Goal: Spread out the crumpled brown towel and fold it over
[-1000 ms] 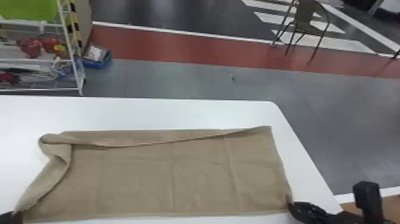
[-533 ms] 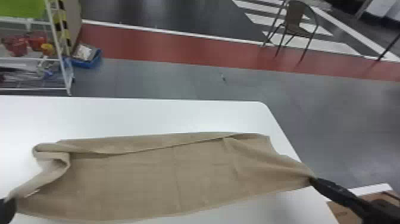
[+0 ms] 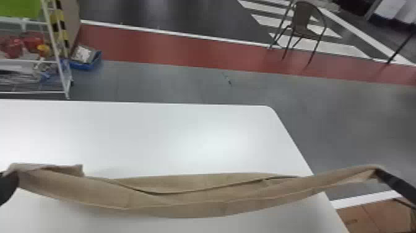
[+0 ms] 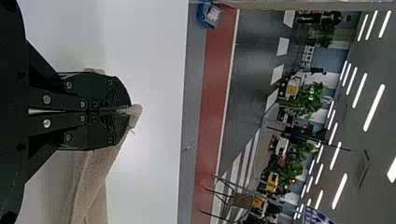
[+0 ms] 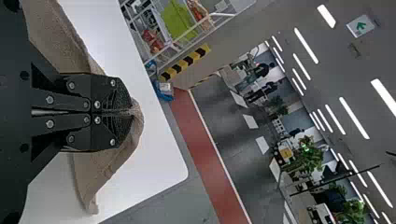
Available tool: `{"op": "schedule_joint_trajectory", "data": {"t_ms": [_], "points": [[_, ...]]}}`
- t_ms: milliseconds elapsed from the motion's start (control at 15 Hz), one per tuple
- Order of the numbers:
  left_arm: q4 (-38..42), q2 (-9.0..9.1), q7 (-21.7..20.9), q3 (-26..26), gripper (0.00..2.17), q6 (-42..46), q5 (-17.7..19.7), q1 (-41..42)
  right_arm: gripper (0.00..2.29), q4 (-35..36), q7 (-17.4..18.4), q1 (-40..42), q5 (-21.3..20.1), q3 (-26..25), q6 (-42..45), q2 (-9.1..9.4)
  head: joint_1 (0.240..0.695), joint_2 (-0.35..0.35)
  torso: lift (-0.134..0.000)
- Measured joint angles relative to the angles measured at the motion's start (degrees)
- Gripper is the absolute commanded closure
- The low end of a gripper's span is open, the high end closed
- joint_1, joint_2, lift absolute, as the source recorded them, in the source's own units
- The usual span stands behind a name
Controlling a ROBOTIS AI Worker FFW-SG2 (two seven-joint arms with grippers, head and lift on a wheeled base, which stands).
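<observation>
The brown towel [image 3: 173, 200] stretches as a long, narrow, sagging band between both grippers, above the white table's near part. At the left edge my left gripper [image 3: 15, 179] holds one end; at the right my right gripper [image 3: 378, 172] has the other end, out past the table's right edge. In the left wrist view, my left gripper [image 4: 127, 111] is shut on a corner of the towel [image 4: 95, 175]. The right wrist view has my right gripper [image 5: 130, 112] shut on the towel [image 5: 105, 168], with cloth hanging on both sides of the fingers.
The white table [image 3: 185, 136] has a rounded far right corner. Beyond it stand a wire rack [image 3: 63, 71] at far left, a blue bin [image 3: 85, 60] on the floor and a chair [image 3: 305, 23]. A brown box [image 3: 368, 217] lies beside the table at lower right.
Both grippers have lifted the towel's near corners, the right one moving outward and up. The towel has gone from lying broad on the table to a sagging, narrow band.
</observation>
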State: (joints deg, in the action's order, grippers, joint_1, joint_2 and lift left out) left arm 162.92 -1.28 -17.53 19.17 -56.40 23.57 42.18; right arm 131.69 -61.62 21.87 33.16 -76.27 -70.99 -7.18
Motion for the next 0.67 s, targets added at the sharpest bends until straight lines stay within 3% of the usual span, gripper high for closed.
{"op": "schedule_joint_trajectory", "data": {"t_ms": [267,467,667], "points": [[2.7,1.16,2.7,6.1,1.70,-1.6,11.1,-0.2,1.54,0.1,0.7,-4.5,7.1,-7.2,-8.1,-1.02,0.695,-0.350,-0.123],[5.0,1.20,6.1,8.4,1.70,-6.0,13.9,-1.3,1.54,0.0,2.2,-7.7,9.1,-8.0,-13.5,-1.61,0.695,-0.350,-0.123],[5.1,1.20,9.8,12.3,1.70,-11.7,15.6,-4.9,1.54,0.0,7.6,-9.8,7.7,-3.2,-14.2,-1.61,0.695,-0.350,-0.123]]}}
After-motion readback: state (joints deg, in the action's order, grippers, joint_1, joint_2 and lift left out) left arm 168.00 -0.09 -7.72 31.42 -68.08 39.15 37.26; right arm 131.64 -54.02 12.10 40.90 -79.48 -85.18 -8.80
